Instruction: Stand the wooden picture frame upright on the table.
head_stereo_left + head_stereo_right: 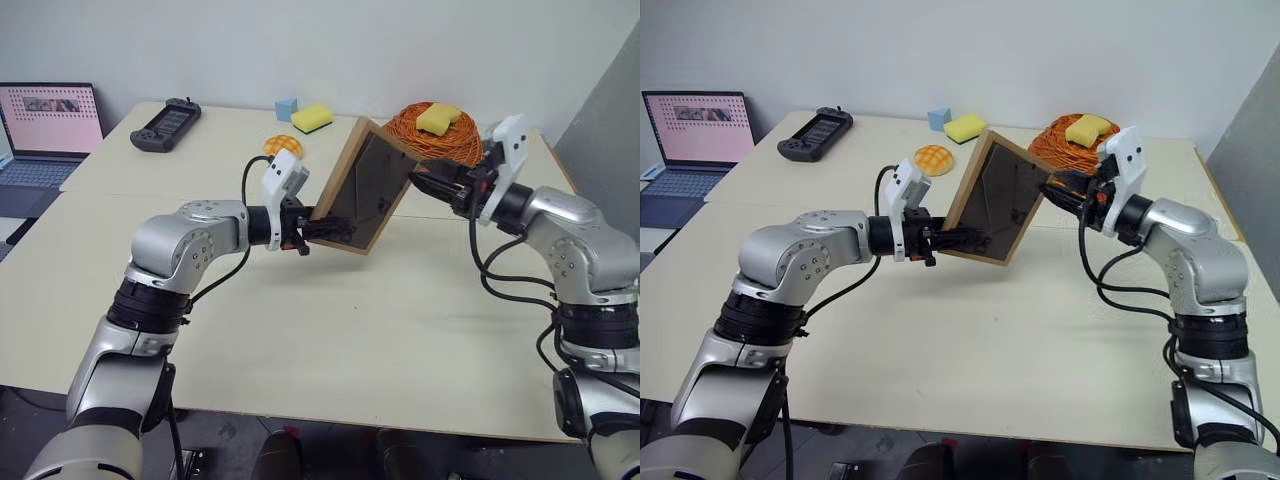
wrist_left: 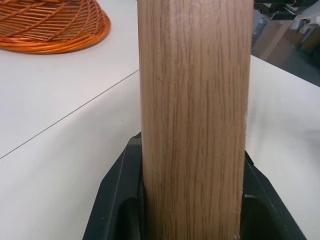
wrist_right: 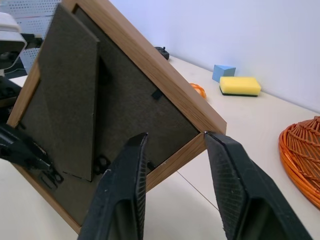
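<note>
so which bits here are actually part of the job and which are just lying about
Part of the job:
wooden picture frame, held off the table by the left gripper
right gripper, open beside the frame's corner

Just lying about:
orange basket
yellow sponges
blue block
game controller
laptop

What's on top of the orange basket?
A yellow sponge sits on top of the orange wicker basket, which stands on the table. What lies inside the basket under the sponge is covered, so it cannot be told.
</note>
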Tool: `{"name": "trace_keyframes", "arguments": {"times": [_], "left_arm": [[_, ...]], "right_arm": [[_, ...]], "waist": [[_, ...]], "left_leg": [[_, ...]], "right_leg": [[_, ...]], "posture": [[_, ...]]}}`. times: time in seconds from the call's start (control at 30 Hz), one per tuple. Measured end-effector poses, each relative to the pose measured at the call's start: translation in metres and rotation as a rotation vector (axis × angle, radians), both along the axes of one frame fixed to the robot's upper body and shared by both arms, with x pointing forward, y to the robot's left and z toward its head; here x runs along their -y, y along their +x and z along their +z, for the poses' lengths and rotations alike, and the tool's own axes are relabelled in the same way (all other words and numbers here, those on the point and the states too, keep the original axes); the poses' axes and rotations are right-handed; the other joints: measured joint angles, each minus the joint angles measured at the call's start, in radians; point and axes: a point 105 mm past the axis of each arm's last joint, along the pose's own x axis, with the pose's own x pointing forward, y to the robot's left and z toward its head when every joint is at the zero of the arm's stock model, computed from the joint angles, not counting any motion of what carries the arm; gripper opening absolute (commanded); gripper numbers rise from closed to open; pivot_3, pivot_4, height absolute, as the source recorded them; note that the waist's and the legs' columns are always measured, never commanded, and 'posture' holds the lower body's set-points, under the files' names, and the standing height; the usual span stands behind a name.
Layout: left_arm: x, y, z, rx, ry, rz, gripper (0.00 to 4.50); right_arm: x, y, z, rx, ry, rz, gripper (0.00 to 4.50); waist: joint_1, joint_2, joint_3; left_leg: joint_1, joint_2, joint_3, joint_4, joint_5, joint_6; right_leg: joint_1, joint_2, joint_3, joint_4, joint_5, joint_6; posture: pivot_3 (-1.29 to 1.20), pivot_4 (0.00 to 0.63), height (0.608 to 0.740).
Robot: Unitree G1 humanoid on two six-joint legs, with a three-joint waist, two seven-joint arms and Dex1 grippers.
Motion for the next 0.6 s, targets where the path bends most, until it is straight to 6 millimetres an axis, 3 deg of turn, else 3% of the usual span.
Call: {"name": "trace_keyframes", "arguments": {"times": [0.3, 0.6], "left_arm": [[0.0, 0.002, 0.0, 0.005, 0.0, 0.016, 1.28], [-0.002, 0.007, -0.008, -0.012, 0.007, 0.012, 1.28]], "right_arm": [[-0.019, -0.003, -0.003, -0.001, -0.007, 0.042, 1.81], [-0.011, -0.009, -0.009, -0.021, -0.044, 0.022, 1.81]], "waist": [[-0.001, 0.0, 0.0], [-0.001, 0.0, 0.0]], "left_leg": [[0.0, 0.0, 0.0, 0.0, 0.0, 0.0], [0.0, 0.0, 0.0, 0.0, 0.0, 0.0]], "right_leg": [[0.0, 0.0, 0.0, 0.001, 0.0, 0.0], [0.0, 0.0, 0.0, 0.001, 0.0, 0.0]], "posture": [[0.0, 0.15, 0.74], [0.0, 0.15, 0.74]]}}
